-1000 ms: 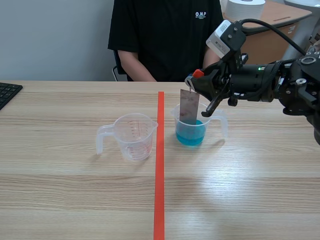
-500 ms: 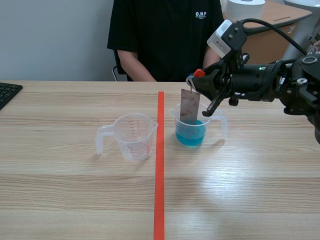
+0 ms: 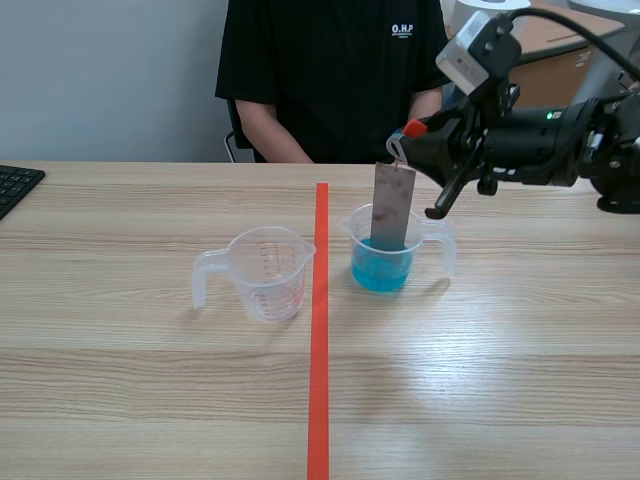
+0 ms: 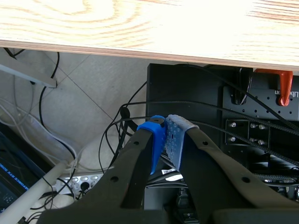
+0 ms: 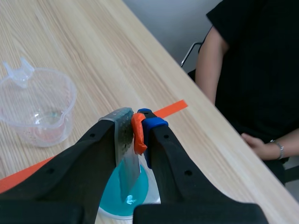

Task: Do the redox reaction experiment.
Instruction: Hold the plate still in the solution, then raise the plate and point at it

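Change, over the last second:
- Empty measuring cup [image 3: 268,272], on the robot's left of the tape line [image 3: 320,330]: hasn't moved.
- Cup of blue liquid [image 3: 382,268], just past the line: also hasn't moved.
- Metal strip [image 3: 394,205]: has gone up and a bit toward the robot's right along with the right gripper [image 3: 412,138]. More of it now shows above the rim. It hangs near upright with its lower end still inside the cup, around the liquid surface. Can't tell if the tip is still wet.

My read: the dip stage is ending and the strip is being pulled out. It isn't clear of the rim yet, so any sideways move now risks knocking the cup. Next it needs a straight lift until the bottom edge is out. It will probably then go over to the empty cup, but that's a guess.

Grippers:
- Left gripper [image 4: 166,140]: parked below the table edge [image 4: 140,28] and pointing at the floor cabling. Its pads [image 4: 156,140] are pressed together on nothing, and it's out of the scene view.
- Right gripper: comes in high from the right, above the blue cup. The wrist view shows its fingers nearly together, pinching an orange clip [image 5: 138,133]. The strip hangs from that clip, so the hold is on the clip and not on the metal. It touches nothing else.

A person [image 3: 330,70] sits across the table with hands off the workspace.
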{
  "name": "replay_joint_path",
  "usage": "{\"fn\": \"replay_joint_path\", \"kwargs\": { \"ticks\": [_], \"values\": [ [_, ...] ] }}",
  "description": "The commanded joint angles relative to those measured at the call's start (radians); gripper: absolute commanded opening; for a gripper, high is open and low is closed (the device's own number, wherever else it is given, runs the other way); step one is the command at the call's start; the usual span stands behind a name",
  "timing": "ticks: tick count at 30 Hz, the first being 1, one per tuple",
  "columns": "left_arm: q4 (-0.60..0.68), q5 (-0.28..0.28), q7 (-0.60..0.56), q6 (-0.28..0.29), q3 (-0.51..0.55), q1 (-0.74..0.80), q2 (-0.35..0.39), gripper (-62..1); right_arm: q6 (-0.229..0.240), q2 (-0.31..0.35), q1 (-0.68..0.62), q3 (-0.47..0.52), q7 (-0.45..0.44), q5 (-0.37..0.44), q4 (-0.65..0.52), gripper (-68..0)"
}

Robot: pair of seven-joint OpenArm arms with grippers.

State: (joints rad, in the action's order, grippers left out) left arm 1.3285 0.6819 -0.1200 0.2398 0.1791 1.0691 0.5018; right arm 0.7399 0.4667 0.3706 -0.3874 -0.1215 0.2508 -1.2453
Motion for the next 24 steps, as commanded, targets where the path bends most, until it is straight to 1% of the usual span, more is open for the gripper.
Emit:
{"fn": "replay_joint_path", "kwargs": {
  "ticks": [1, 12, 18, 21, 24],
  "values": [
    [0.013, 0.006, -0.01, 0.009, 0.001, 0.002, 0.006, -58.2, 0.006, 0.032, 0.023, 0.009, -0.004, 0.037, -0.052, -66.0],
    [0.013, 0.006, -0.01, 0.01, 0.001, 0.002, 0.005, -58.2, 0.006, 0.147, 0.023, 0.009, 0.127, 0.287, -0.254, -66.0],
    [0.013, 0.006, -0.01, 0.013, 0.001, 0.003, 0.009, -58.2, 0.006, 0.195, 0.023, 0.01, 0.182, 0.388, -0.324, -66.0],
    [0.013, 0.006, -0.01, 0.016, 0.001, 0.003, 0.027, -58.2, 0.006, 0.211, 0.023, 0.017, 0.207, 0.428, -0.349, -66.0],
    [0.014, 0.006, -0.011, 0.039, 0.001, -0.001, 0.077, -58.2, 0.006, 0.225, 0.023, 0.03, 0.233, 0.472, -0.368, -66.0]
  ]
}}
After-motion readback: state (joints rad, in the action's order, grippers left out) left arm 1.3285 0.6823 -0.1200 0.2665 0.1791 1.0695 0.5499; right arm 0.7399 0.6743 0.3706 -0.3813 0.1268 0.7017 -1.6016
